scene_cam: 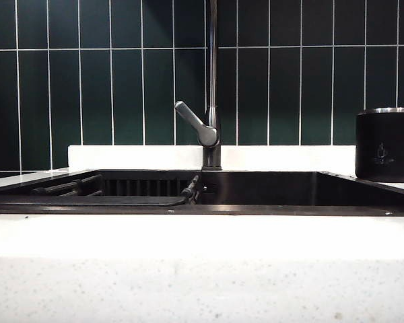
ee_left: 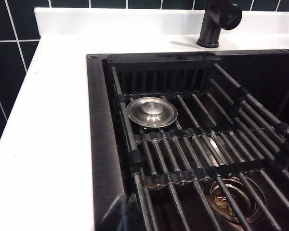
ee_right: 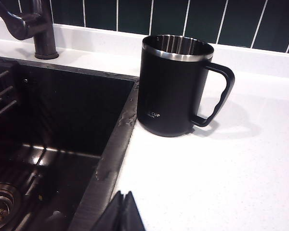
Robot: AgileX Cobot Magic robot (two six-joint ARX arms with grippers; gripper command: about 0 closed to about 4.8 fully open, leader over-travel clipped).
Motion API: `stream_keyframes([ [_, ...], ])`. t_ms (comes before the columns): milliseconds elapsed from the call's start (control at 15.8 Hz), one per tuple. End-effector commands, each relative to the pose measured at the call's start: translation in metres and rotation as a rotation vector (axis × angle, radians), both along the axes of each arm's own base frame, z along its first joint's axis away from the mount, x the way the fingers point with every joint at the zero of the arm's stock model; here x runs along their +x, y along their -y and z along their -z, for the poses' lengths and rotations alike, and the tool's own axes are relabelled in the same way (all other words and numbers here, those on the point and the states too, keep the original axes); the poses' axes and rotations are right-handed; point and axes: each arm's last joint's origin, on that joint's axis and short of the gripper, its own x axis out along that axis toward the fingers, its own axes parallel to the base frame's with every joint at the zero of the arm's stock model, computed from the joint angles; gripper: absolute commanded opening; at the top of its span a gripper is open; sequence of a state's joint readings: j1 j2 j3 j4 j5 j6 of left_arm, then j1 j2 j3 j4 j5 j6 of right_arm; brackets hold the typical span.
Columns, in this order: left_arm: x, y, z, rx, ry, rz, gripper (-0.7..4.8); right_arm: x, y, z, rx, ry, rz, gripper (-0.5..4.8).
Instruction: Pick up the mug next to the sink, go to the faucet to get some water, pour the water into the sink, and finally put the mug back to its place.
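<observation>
Right wrist view: my right gripper (ee_right: 124,211), its fingers pressed together, could knock the mug (ee_right: 176,86) into the sink (ee_right: 111,149).

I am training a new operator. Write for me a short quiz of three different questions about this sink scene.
1. True or false: the mug stands upright on the countertop.
2. Where is the round metal stopper? A) on the rack in the sink B) on the countertop
3. Fill in: the right gripper is ____ and holds nothing.

Key: 1 true. 2 A. 3 shut.
</observation>
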State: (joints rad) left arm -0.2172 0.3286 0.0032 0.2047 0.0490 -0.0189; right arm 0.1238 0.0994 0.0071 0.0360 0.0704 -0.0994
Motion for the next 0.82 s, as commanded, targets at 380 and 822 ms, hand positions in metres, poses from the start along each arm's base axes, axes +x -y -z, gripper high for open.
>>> stream_keyframes([
  [380,-0.002,-0.002,-0.003,-0.014,0.02,-0.042,-0.06,0.0,0.0,0.001,-0.001,0.008,-0.002,-0.01],
  [822,-0.015,-0.01,-0.021,-0.062,0.219,-0.212,-0.06,0.0,0.0,0.001,-0.001,0.007,0.0,-0.01],
])
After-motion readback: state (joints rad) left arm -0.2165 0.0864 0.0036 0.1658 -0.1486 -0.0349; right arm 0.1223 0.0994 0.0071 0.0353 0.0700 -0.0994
